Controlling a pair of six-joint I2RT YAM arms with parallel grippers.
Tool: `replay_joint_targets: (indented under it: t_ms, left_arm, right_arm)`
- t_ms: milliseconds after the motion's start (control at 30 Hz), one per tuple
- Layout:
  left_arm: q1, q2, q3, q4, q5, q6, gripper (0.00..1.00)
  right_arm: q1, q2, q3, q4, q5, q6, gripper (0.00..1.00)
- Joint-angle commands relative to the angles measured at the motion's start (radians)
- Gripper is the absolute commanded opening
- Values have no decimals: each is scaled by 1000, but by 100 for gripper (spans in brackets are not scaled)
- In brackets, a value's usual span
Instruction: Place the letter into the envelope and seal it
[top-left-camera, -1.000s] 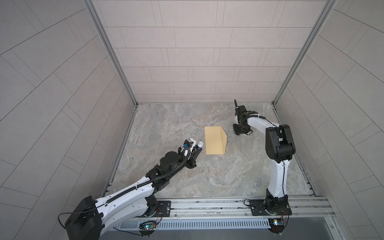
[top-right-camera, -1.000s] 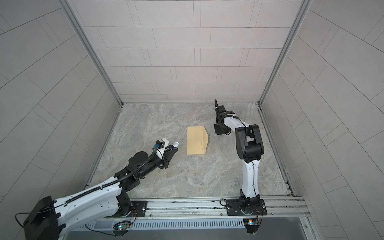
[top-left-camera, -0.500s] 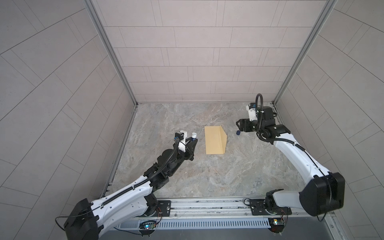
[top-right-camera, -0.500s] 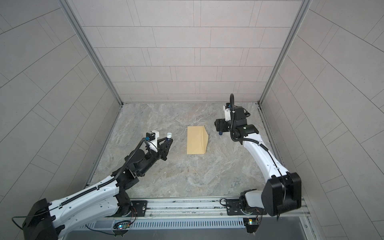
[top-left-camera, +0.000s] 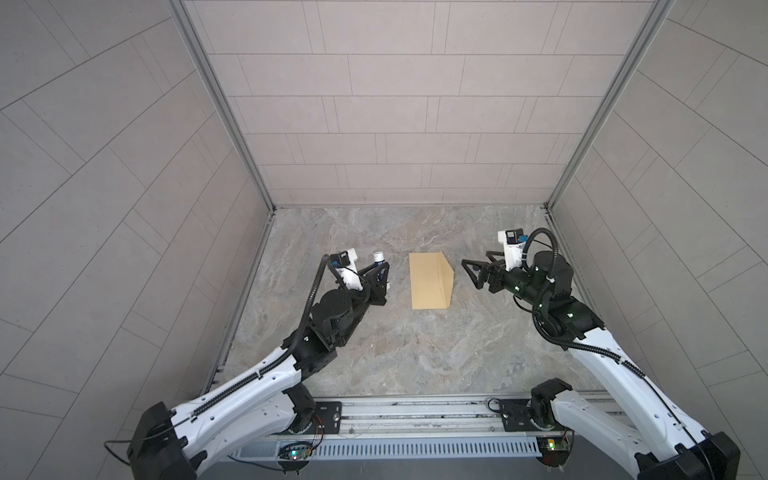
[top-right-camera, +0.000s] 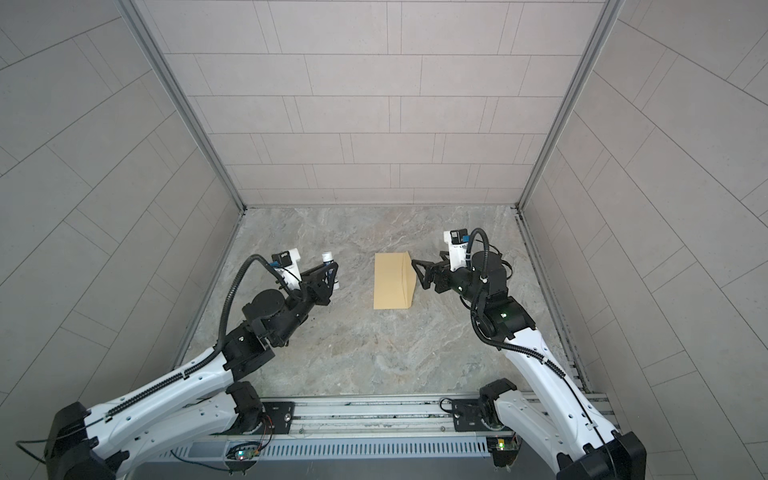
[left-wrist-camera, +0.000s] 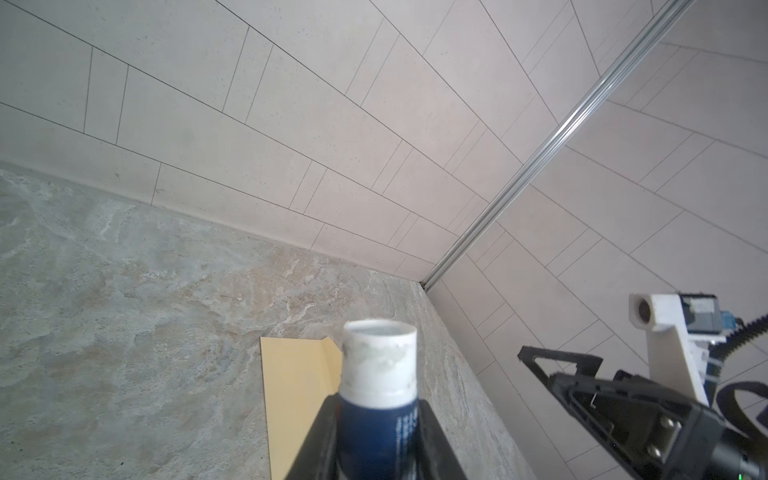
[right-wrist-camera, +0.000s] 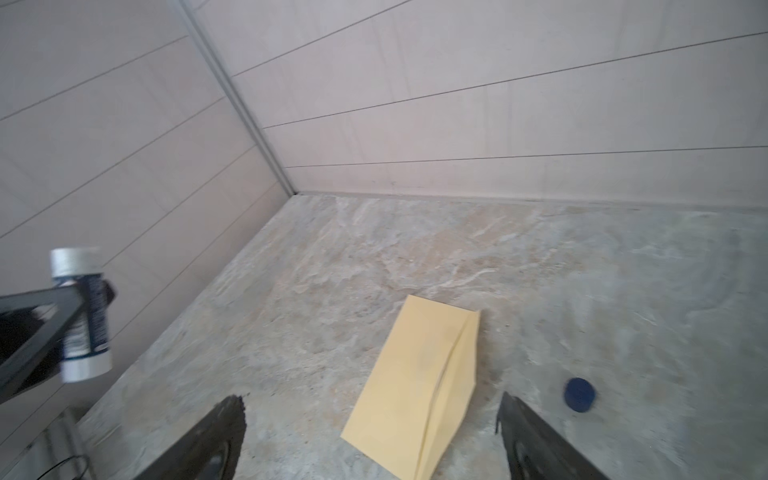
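Left arm: reached forward low over the table (top-left-camera: 374, 353) from the near rail; wrist turned toward the middle.
Left gripper (top-left-camera: 380, 271): clamped on a glue stick (top-left-camera: 378, 257); held the dark blue tube roughly upright by its middle; white uncapped end stood out past the fingertips in the left wrist view (left-wrist-camera: 378, 365).
Right arm: reached forward from the near rail, elbow bent; forearm levelled toward the middle.
Right gripper (top-left-camera: 470, 274): jaws spread wide, nothing between them; tips aimed at the left gripper across the paper.
Envelope (top-left-camera: 428, 286): lay on the table between the two grippers; closer to the right gripper's tips, apart from both; plain yellow-tan, long and narrow, long edges running away from the rail.
Flap (top-left-camera: 445, 277): folded out along the long edge facing the right gripper; slanted corners; flat or raised, could not tell.
Blue cap (right-wrist-camera: 579, 395): lay on the table beside one right finger; clear of the envelope.
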Motion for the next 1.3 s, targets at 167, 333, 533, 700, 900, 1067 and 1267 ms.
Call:
replay_joint_targets:
  t_ms: [167,333,533,700,900,1067,1267]
  left_arm:
    - [2,10,44,17,-11,-169,0]
    - [2,24,22,75,14,-144,0]
    - [2,28,-15,190,67,-103,0]
    - [2,35,-32,252,115,-93,0]
    - [2,34,-55,314,147,-86,0]
    - [2,21,-68,334,156,-85,0]
    - [2,28,-83,374,182,-85,0]
  right_arm:
    - [438,35,-29,206,360,-107,86]
    - [532,146,16,298,373,-45,86]
    - [564,222,51,363,329,27,84]
    - [576,263,91,349,323,38,75]
    - [580,338,147,318,313,50,65]
    - [579,369,157,341,301,70,57]
    - [580,393,182,348,304,73,44]
